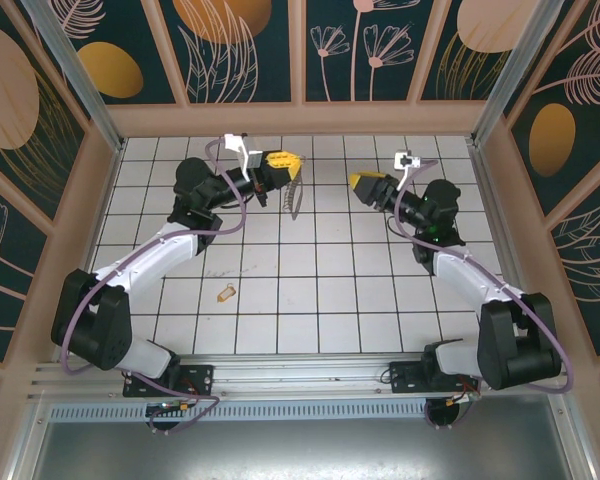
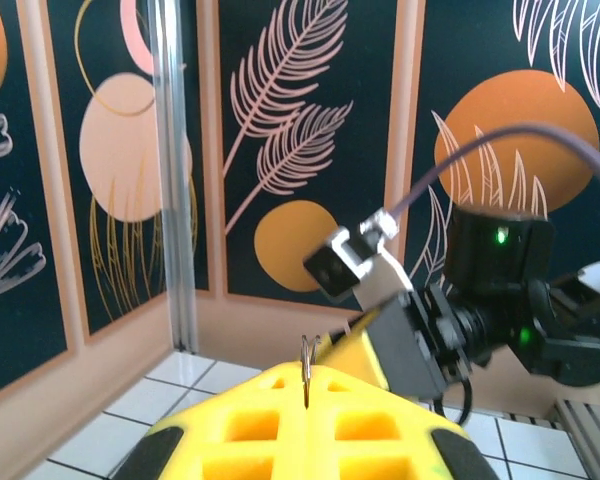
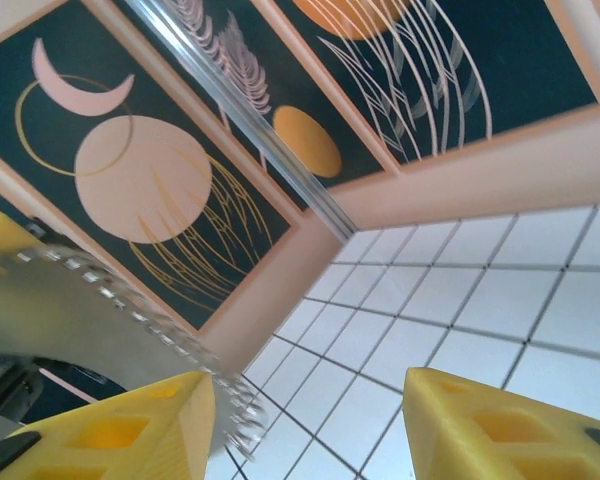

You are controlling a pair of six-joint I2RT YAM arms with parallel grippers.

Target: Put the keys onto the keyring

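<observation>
One key [image 1: 226, 292]; one keyring [image 1: 296, 195], seemingly gripped.

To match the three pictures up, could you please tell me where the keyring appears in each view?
Top external: the keyring hangs from the left gripper, above centre, over the back tiles.
Left wrist: edge-on, a thin sliver at bottom centre, pinched between the yellow fingers.
Right wrist: a large blurred scalloped band at the left edge.
Shared landmark: the white tiled floor.
</observation>
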